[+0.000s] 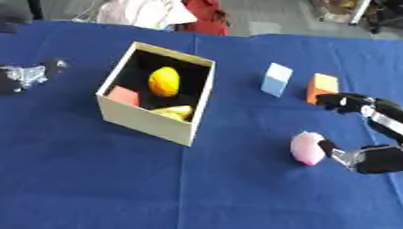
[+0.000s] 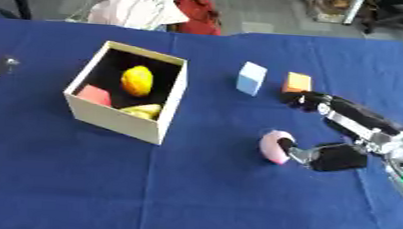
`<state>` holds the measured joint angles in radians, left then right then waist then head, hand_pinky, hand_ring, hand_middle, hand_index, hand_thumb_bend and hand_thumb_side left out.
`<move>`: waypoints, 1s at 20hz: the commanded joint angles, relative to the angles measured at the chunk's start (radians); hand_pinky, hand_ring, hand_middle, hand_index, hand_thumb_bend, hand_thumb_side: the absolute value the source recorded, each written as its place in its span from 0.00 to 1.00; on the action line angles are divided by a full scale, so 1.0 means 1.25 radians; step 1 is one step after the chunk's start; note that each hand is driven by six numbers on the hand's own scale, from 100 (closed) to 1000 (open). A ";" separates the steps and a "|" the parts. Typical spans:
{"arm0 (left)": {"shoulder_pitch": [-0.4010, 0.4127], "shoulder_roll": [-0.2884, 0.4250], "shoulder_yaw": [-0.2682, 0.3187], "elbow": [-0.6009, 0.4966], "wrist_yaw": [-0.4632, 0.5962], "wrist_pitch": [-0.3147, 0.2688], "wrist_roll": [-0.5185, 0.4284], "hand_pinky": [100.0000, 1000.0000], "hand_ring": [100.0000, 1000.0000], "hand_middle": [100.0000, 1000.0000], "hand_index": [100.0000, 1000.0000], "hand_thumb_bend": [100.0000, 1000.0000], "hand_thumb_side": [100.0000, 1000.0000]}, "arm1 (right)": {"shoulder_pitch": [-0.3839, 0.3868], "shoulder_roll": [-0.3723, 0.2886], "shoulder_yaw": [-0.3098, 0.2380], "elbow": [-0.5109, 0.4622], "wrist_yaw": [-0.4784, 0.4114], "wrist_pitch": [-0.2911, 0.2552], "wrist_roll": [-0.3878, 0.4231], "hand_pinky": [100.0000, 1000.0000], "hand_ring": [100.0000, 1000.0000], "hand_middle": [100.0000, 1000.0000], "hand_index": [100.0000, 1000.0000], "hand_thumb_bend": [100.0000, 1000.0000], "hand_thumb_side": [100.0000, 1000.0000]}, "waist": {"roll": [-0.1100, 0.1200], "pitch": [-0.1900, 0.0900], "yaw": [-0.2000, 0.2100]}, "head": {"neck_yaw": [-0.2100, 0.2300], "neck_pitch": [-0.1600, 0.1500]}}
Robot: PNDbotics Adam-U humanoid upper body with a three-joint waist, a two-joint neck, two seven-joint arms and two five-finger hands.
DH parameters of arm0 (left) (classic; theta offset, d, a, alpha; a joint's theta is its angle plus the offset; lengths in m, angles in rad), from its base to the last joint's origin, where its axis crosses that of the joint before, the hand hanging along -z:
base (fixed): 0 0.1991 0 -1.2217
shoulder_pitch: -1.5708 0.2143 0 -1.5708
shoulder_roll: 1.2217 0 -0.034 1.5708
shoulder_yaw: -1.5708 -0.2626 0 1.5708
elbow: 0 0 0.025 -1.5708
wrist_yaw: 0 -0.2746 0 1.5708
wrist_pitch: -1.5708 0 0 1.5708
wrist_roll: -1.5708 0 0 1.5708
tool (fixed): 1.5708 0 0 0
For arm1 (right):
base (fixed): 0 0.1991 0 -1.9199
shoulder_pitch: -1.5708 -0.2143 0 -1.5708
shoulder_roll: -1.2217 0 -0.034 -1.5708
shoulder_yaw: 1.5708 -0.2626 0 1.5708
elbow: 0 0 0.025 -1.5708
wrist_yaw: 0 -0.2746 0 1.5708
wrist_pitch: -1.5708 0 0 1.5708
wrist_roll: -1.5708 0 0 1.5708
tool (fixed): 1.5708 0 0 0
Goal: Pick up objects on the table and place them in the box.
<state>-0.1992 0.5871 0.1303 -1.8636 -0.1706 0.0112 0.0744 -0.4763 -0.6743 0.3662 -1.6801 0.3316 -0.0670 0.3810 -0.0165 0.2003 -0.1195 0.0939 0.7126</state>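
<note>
Right hand: the robot's right hand (image 2: 348, 133) reaches in from the right edge, fingers spread wide, thumb low and the other fingers high, gripping nothing.
Pink object: a rounded pink object (image 2: 277, 146) lies on the blue tablecloth (image 2: 191, 196) to the left of that hand, at the tip of the thumb; whether they touch cannot be told.
Nearer arm: the right, by a wide margin.
Left hand: the left hand (image 1: 14, 77) shows at the left edge, well apart from the pink object; its fingers cannot be made out.
Box: an open cream box (image 1: 143, 120) stands left of centre, holding a yellow oval object (image 1: 164, 81), a red block (image 1: 124, 96) and a yellow piece (image 1: 177, 112).
Still out: a pale blue block (image 1: 277, 79) and an orange block (image 1: 322, 88), side by side beyond the right hand.
</note>
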 commanded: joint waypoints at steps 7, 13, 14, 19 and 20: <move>0.003 -0.004 -0.012 0.004 0.001 -0.006 0.057 0.73 0.74 0.57 0.66 0.74 0.35 | -0.021 -0.019 0.006 0.031 0.011 -0.009 0.017 0.86 0.88 0.87 0.96 0.12 0.40 | -0.012 -0.009 0.004 | -0.001 0.006; 0.004 -0.012 -0.012 0.005 0.002 -0.006 0.052 0.73 0.74 0.56 0.66 0.74 0.35 | -0.039 0.004 0.007 0.074 0.033 -0.013 0.017 0.86 0.88 0.86 0.96 0.12 0.39 | -0.012 -0.012 0.006 | -0.006 0.008; 0.004 -0.013 -0.012 0.006 0.002 -0.006 0.051 0.73 0.74 0.56 0.66 0.73 0.35 | -0.042 0.008 0.009 0.082 0.037 -0.015 0.018 0.86 0.88 0.86 0.96 0.12 0.39 | -0.011 -0.012 0.007 | -0.007 0.008; 0.005 -0.017 -0.011 0.006 0.003 -0.006 0.047 0.73 0.74 0.57 0.66 0.73 0.35 | -0.054 0.018 0.018 0.123 0.060 -0.025 0.029 0.86 0.88 0.85 0.95 0.13 0.39 | -0.011 -0.014 0.009 | -0.014 0.010; 0.005 -0.017 -0.011 0.006 0.003 -0.006 0.047 0.73 0.74 0.57 0.66 0.73 0.35 | -0.055 0.020 0.020 0.133 0.065 -0.028 0.031 0.86 0.88 0.85 0.95 0.13 0.39 | -0.011 -0.014 0.009 | -0.015 0.011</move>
<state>-0.1861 0.5534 0.1086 -1.8475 -0.1706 0.0045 0.1362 -0.5288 -0.6346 0.3962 -1.5210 0.4008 -0.0957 0.4158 -0.0183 0.2003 -0.1090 0.0793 0.7212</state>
